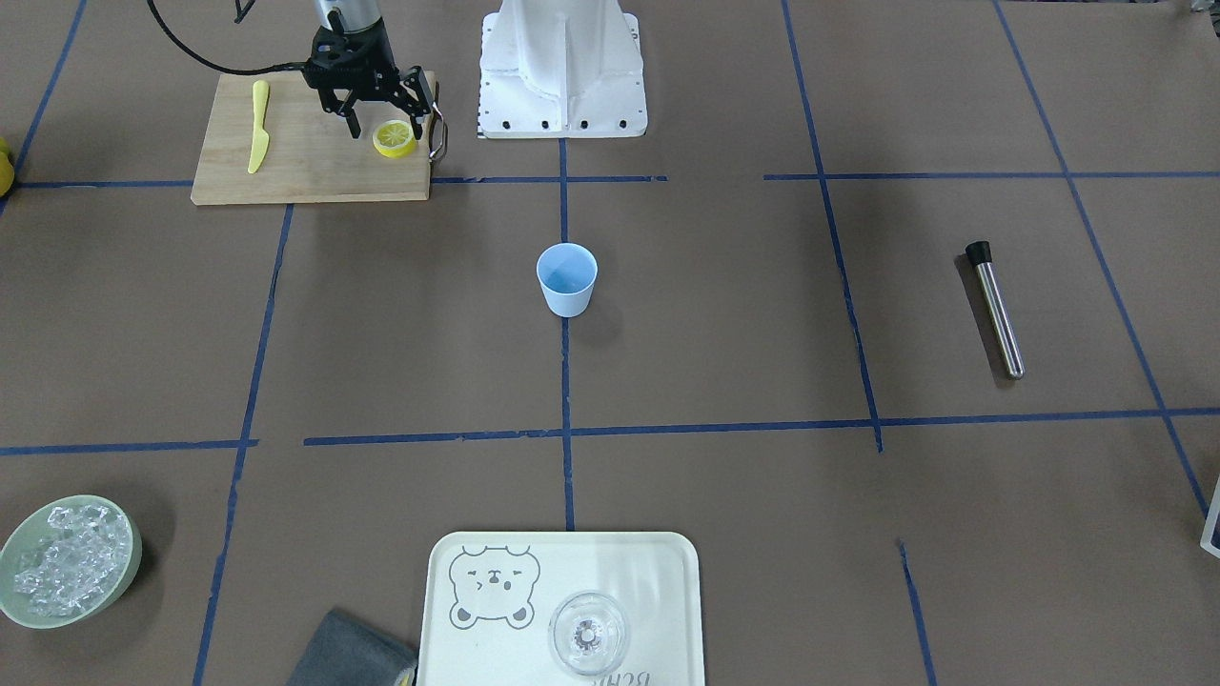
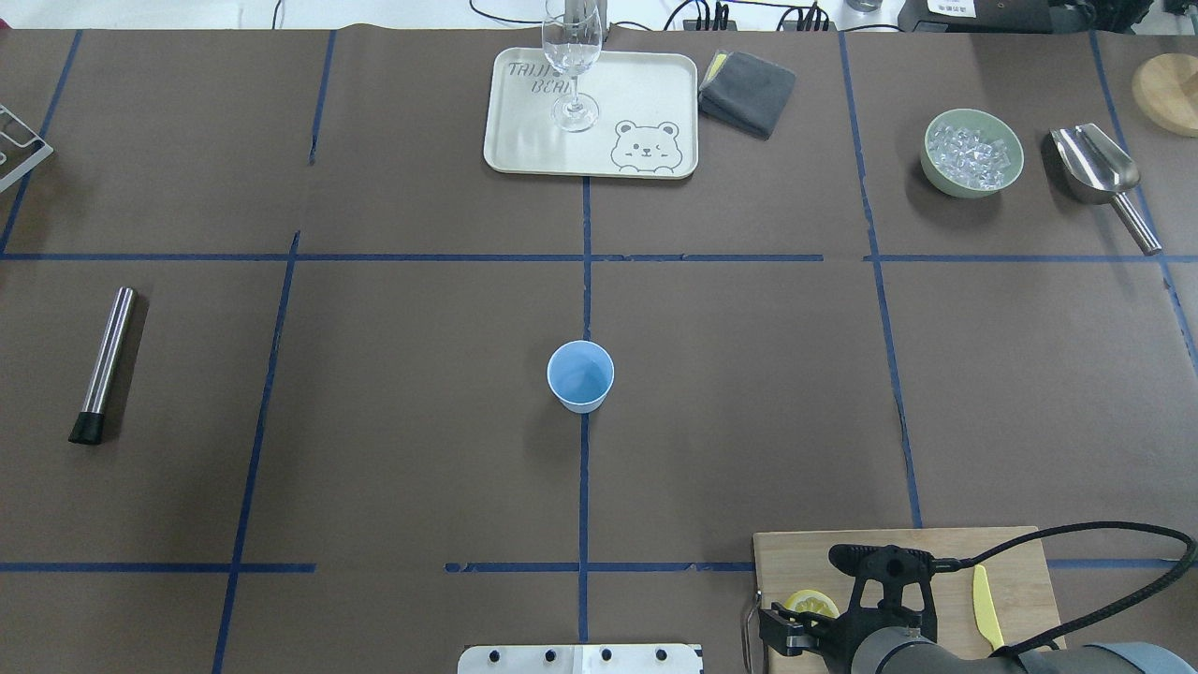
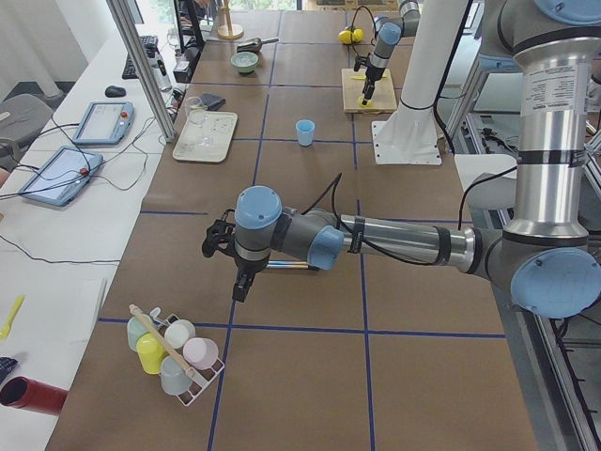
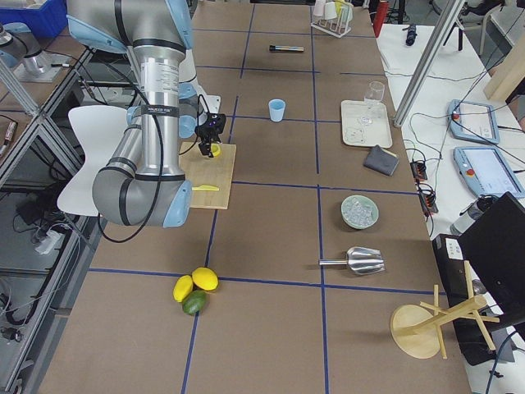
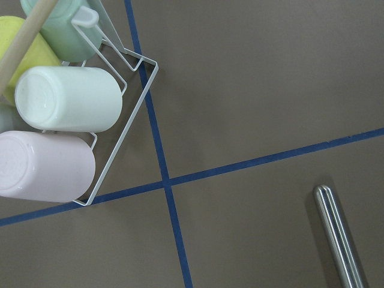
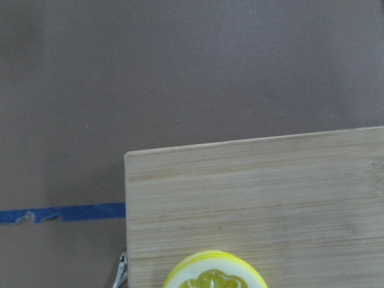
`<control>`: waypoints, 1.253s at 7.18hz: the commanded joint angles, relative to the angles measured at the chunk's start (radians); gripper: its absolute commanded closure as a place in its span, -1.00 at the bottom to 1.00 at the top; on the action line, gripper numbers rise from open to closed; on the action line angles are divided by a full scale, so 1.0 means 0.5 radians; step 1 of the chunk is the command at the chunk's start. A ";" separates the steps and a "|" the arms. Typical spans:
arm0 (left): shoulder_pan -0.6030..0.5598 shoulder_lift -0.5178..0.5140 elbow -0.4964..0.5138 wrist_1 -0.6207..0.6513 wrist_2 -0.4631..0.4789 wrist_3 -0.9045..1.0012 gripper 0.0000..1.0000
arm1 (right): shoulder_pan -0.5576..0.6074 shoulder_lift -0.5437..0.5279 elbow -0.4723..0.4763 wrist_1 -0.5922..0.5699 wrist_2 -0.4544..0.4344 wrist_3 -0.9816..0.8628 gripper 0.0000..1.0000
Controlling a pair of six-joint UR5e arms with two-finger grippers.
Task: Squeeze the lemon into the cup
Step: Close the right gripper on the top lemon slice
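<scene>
Yellow-rinded, the thin round lemon slice (image 1: 394,139) lay on the pale wooden cutting board (image 1: 305,170). The right gripper (image 1: 384,129) straddled it with jaws wide (presumably to pinch it), well apart from the small light blue plastic cup (image 1: 566,279). The left gripper (image 3: 240,282) was spread.

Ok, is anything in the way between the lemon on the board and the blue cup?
Nothing visible. The right hand is over the lemon on the board; only bare table lies from there to the cup. The knife is on the lemon's far side, off that path.
</scene>
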 commanded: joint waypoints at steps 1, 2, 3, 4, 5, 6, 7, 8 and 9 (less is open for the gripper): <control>-0.003 0.000 0.002 0.000 0.000 -0.002 -1.00 | 0.002 0.022 -0.011 0.000 0.006 -0.001 -1.00; 0.000 0.000 0.002 0.000 0.000 0.001 -1.00 | 0.002 0.022 -0.030 0.000 0.009 -0.001 -1.00; -0.003 0.000 -0.001 0.000 0.000 0.001 -1.00 | 0.002 0.025 -0.045 0.000 0.006 -0.001 -1.00; 0.000 0.003 -0.004 0.000 0.000 -0.002 -1.00 | 0.002 0.025 -0.042 0.000 0.006 -0.001 -1.00; -0.003 0.003 -0.004 0.000 0.000 -0.002 -1.00 | 0.002 0.028 -0.042 0.000 0.006 0.002 -0.98; -0.003 0.003 -0.010 0.003 0.000 -0.002 -1.00 | 0.008 0.031 -0.039 0.000 0.009 0.002 -0.58; -0.003 0.003 -0.013 0.003 -0.003 -0.002 -1.00 | 0.014 0.031 -0.033 0.000 0.012 0.002 -0.10; 0.000 0.003 -0.010 0.003 0.000 -0.002 -1.00 | 0.014 0.031 -0.033 0.000 0.018 0.002 0.20; -0.003 0.003 -0.010 0.003 -0.003 -0.002 -1.00 | 0.035 0.031 -0.024 0.000 0.030 0.002 0.35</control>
